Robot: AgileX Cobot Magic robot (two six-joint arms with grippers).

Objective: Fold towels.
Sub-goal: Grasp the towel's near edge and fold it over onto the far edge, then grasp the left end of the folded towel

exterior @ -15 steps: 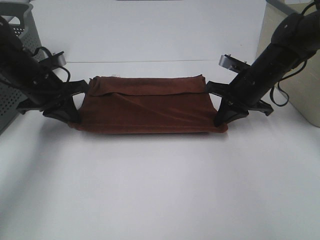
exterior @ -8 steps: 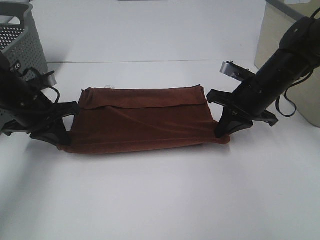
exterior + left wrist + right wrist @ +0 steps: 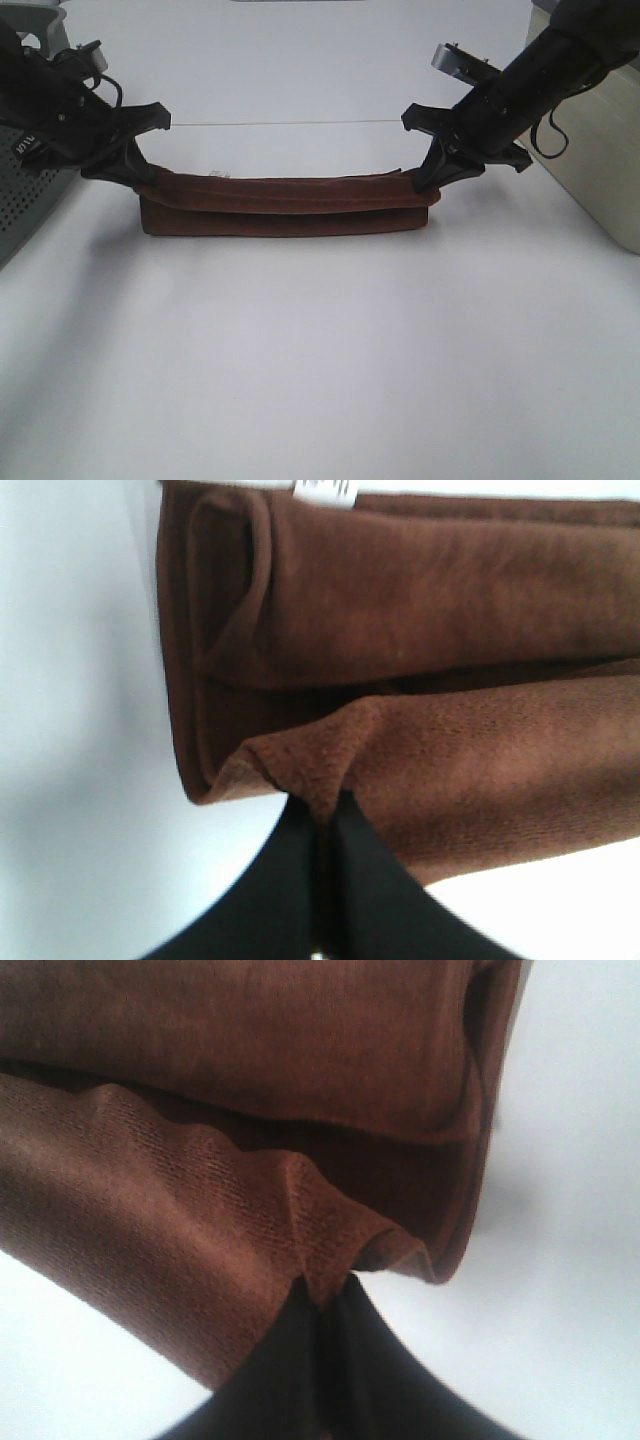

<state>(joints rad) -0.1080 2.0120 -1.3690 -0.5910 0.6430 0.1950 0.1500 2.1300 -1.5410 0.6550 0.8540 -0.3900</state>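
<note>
towel (image 3: 285,195): on table (image 3: 320,350), just beside basket (image 3: 25,200) | change: near edge lifted and carried back over the far edge, now a narrow strip | left gripper (image 3: 140,177): clamped on the corner nearer the basket | right gripper (image 3: 428,184): clamped on the corner farther from it | fold looks nearly laid, release still due

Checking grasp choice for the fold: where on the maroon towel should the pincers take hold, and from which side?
On the towel, take the two end corners of the loose upper layer, each approached from its own short end. The cloth lies as a long, narrow band, so end grips keep that edge taut. The left pincer and right pincer are shut on just those corners.
</note>
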